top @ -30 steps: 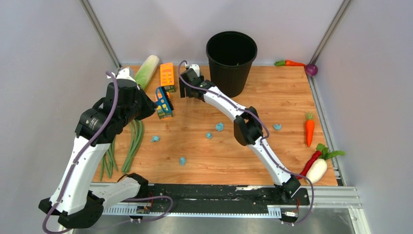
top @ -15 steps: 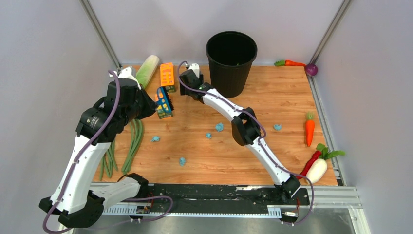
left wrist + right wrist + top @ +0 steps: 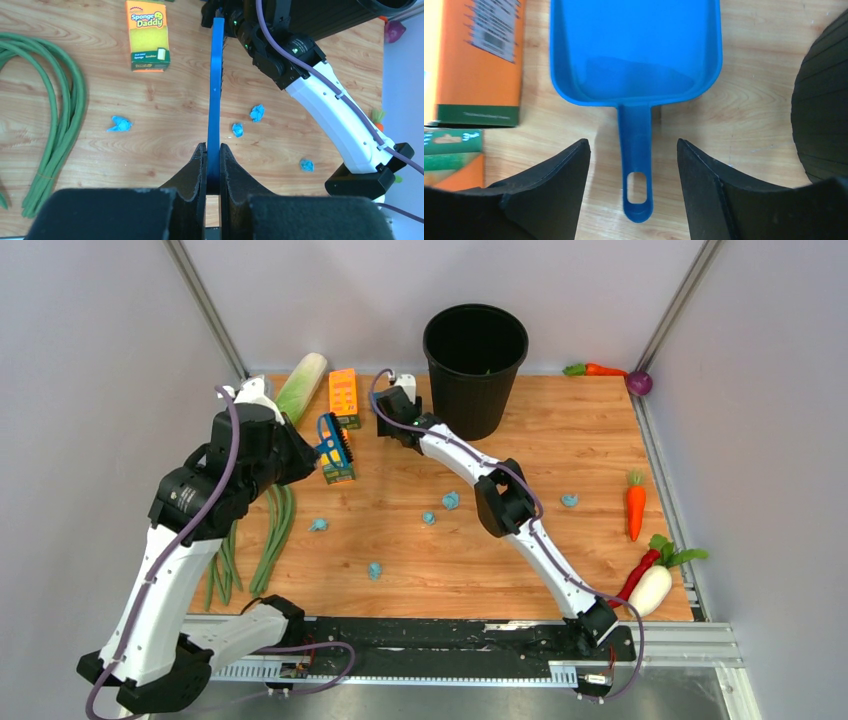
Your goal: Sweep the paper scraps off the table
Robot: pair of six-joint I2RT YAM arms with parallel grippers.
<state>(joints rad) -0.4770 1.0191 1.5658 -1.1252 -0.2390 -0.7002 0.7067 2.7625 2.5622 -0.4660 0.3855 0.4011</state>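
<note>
Teal paper scraps (image 3: 451, 500) lie well apart from right claw (image 3: 631, 144).

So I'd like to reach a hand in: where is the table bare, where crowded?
Bare: the table from the black bin to the purple toy, and the near strip beside the right arm. Crowded: the far-left corner, with sponge boxes, brush, dustpan and green beans; paper scraps dot the middle.

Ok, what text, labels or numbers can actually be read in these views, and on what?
"Sponge Daddy": front of the orange rectangular sponge pack.
Fine print on that pack's green band: too small to read.
Barcode and print on the orange box beside the blue plastic dustpan: blurred, unreadable.
Top view: nothing legible.
</note>
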